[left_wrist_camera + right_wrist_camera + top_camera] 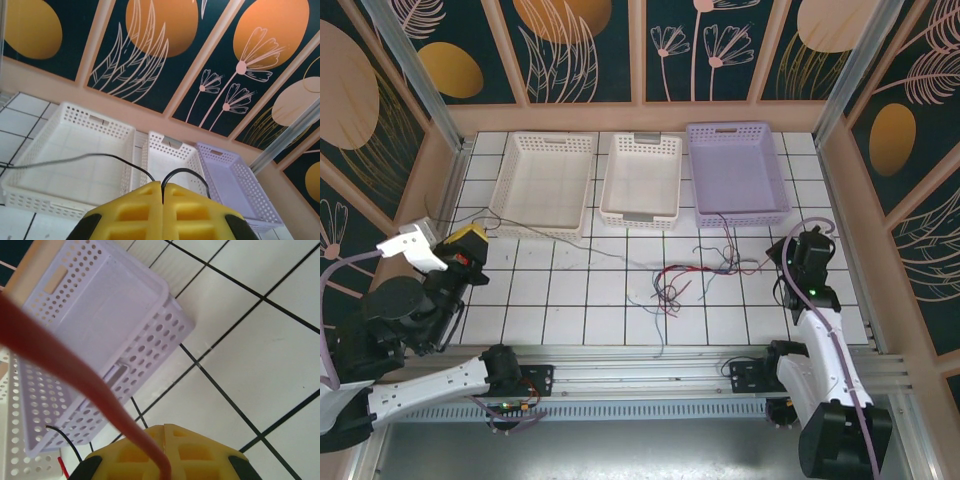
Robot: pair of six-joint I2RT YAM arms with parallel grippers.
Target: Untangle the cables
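left gripper (162, 191) pinched shut on black cable (120, 159), right gripper (164, 432) clamped red cable (70, 360), tangled cables (670, 280) lay mid-frame

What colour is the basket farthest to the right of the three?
Pale lilac. The rightmost basket shows best in the top external view.

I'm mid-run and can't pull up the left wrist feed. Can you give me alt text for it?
The yellow left gripper is shut on a thin black cable, which runs left from the seam across a large white perforated plastic basket and also loops off to the right. Behind sit a smaller white basket and a lilac basket, against a dark floral wall.
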